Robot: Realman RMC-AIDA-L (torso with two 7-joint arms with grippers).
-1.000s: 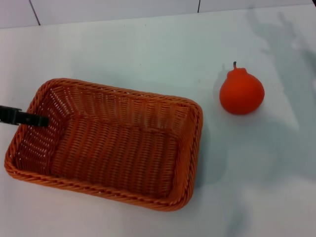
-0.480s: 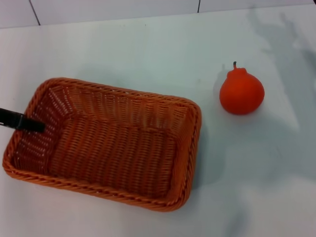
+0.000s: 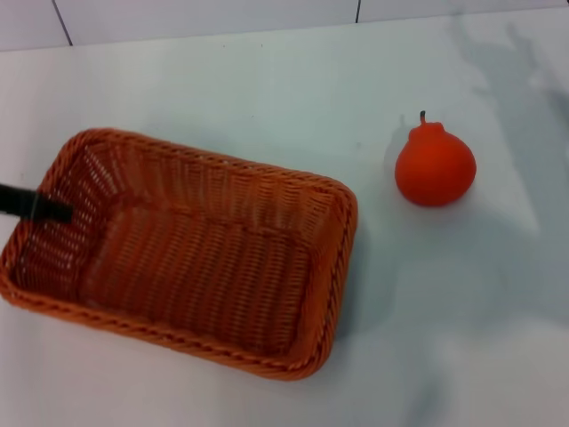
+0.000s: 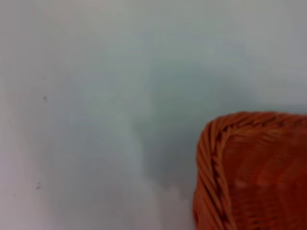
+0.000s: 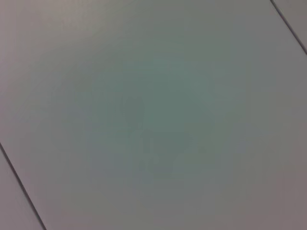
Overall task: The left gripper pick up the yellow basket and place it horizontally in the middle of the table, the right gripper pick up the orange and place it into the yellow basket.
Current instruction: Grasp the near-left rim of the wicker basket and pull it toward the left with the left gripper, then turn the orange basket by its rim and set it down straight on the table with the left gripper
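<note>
The first step is in hand: placing the basket (image 3: pixel 182 253). In the head view the left gripper (image 3: pixel 36 205) shows only as a thin black finger reaching in from the left edge and over the basket's left end wall, its tip just inside the rim. Its other finger is hidden, but the gripper is closing on the wall. The basket sits on the left half of the table (image 3: pixel 267 80), long side running left to right but skewed, its right end lower in the picture than its left. It is empty. The left wrist view catches one braided corner of the basket against bare white table.

The orange (image 3: pixel 435 165) stands upright on the table, stem up, well apart from the basket and to its right. The right gripper is out of sight; its wrist camera shows only a plain pale surface with thin dark lines.

Judging by this, the basket still needs squaring and a shift toward the table's middle before release. Then the right arm must come down over the orange, grip its round body and carry it into the basket
</note>
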